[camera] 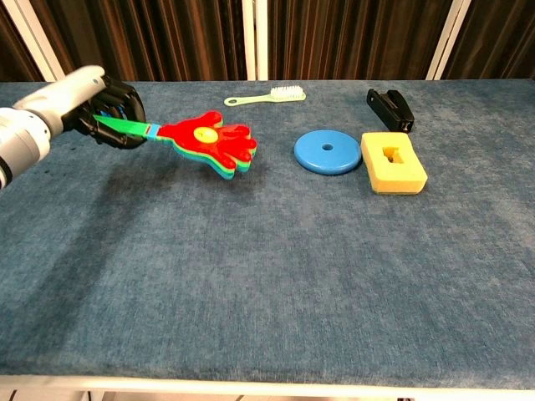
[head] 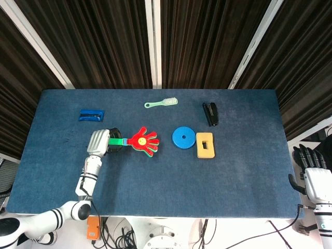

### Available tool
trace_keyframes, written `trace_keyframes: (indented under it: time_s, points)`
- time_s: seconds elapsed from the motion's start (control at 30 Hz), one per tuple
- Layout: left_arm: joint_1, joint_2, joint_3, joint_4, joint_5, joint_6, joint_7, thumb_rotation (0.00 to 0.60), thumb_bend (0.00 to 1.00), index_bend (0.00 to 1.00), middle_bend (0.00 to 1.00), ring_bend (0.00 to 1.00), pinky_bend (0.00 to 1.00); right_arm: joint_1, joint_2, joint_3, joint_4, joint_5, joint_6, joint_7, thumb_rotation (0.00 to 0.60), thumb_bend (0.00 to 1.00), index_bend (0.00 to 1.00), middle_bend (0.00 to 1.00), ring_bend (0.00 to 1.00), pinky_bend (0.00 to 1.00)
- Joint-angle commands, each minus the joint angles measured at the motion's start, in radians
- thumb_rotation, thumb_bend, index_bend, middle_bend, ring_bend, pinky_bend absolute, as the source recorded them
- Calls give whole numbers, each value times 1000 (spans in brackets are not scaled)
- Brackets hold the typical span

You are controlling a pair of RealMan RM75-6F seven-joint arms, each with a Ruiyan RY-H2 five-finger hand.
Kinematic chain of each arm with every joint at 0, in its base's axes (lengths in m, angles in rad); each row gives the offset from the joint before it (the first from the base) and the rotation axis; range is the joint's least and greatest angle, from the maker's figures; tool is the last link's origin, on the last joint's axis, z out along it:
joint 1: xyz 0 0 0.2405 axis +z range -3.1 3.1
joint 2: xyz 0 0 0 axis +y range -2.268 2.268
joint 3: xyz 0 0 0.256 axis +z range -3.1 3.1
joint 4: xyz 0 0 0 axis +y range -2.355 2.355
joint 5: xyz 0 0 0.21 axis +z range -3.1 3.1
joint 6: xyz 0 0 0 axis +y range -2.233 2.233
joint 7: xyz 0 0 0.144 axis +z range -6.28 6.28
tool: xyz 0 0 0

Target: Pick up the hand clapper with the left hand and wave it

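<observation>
Left hand (camera: 104, 109) grips the green handle of the hand clapper (camera: 205, 144), fingers wrapped around it, and holds the toy clear of the tabletop (camera: 267, 276); its shadow falls on the blue cloth below in the chest view. The clapper's red palm points toward the middle of the tabletop. The hand sits in the left half, closer to the centre than to the left edge, about midway between the far and near edges.

Behind the hand, toward the far left corner, lies a blue packet (head: 92, 114); the chest view hides it behind the hand. The whole near half of the tabletop is bare cloth, and so is the strip along the left edge, leaving open room below and in front of the clapper.

Further right, near the far edge at about mid-width, lies a light green brush (camera: 266, 96), well apart from the clapper. A blue disc (camera: 327, 152) lies right of the clapper's fingertips, with a gap between them; it is the nearest thing on that side. A yellow sponge block (camera: 394, 162) lies just beside the disc, and a black stapler (camera: 390, 108) lies behind it toward the far edge.

Right hand (head: 311, 168) hangs off the right edge of the tabletop, holding nothing, fingers extended.
</observation>
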Motion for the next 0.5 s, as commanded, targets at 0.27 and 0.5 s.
trace_keyframes:
  time_s: [0.27,0.5]
  points:
    - [33,-15,-50,7,69,105,-159,600,284,541,593,751,946,3,3,1,-11,1,-4,-12,600,311,0,0,0,0]
    - [59,11,-100,-42,68,146,-277,600,284,542,624,905,1000,2,4,-1,-14,2,-5,-12,600,312,0,0,0,0]
